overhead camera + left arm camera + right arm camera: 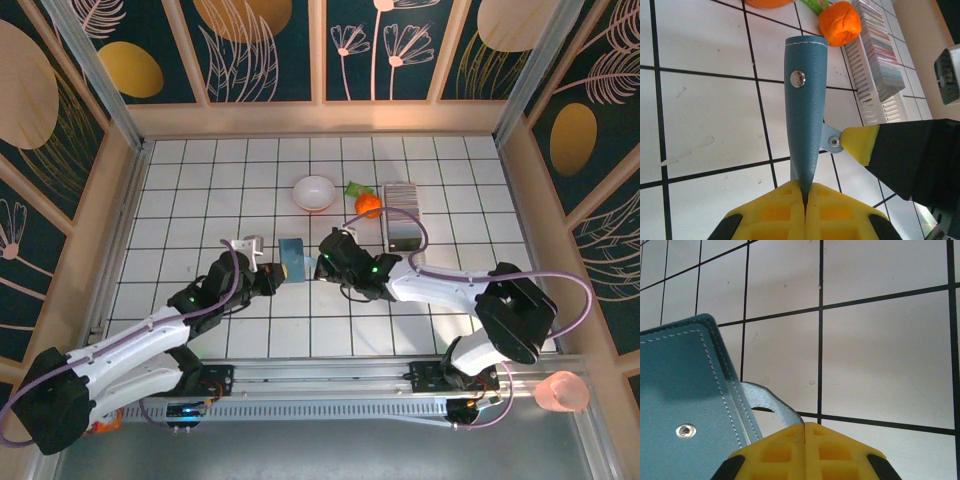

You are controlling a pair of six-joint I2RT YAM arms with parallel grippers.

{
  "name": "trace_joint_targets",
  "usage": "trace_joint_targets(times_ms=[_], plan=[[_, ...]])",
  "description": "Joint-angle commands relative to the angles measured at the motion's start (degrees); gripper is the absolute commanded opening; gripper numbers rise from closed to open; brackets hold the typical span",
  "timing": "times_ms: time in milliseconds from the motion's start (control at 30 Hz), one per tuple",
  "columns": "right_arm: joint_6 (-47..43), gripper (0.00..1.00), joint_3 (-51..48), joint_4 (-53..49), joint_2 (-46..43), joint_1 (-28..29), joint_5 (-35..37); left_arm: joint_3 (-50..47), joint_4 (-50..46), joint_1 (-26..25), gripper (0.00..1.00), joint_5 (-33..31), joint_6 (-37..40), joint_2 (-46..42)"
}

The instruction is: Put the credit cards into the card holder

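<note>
The holder is a flat teal wallet with pale stitching and a metal snap. It stands on edge near the middle of the table, folded nearly flat. The left claw is clamped on one edge of it, with the leather between its pressed yellow pads. The right claw is pinched tight on a small grey-blue tab that sticks out of the holder's side. The cards stand edge-on as a striped stack in a white rack in the table's far half, right of the middle and well apart from the holder. The holder's inside is hidden, and the right wrist view cuts off much of it. Whether it touches the table cannot be told.
</note>
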Motion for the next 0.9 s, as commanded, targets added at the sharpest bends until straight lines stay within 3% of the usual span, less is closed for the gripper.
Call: trace_joint_targets(times_ms=[0, 200, 467, 667, 867], plan=[[0.65, 0.00, -1.37, -0.17, -1.27, -0.15, 1.23, -1.54, 3.66, -0.04, 0.00, 3.33, -1.91, 1.56], [2.48, 0.00, -2.89, 2.50, 1.48, -0.24, -1.90, -2.52, 9.13, 0.02, 0.00, 9.36, -5.84, 8.04], [2.33, 0.00, -4.33, 2.06, 0.53, -0.14, -2.55, -2.46, 7.83, -0.05, 0.01, 6.65, -7.58, 13.40], [1.85, 0.00, -4.81, 1.17, -1.33, -0.15, -3.53, -1.94, 6.32, -0.01, 0.24, 4.56, -8.35, 15.50], [0.72, 0.00, -4.22, 1.26, -2.89, -0.05, -6.02, 0.80, -1.41, -0.03, 0.45, -1.85, -7.43, 15.17]])
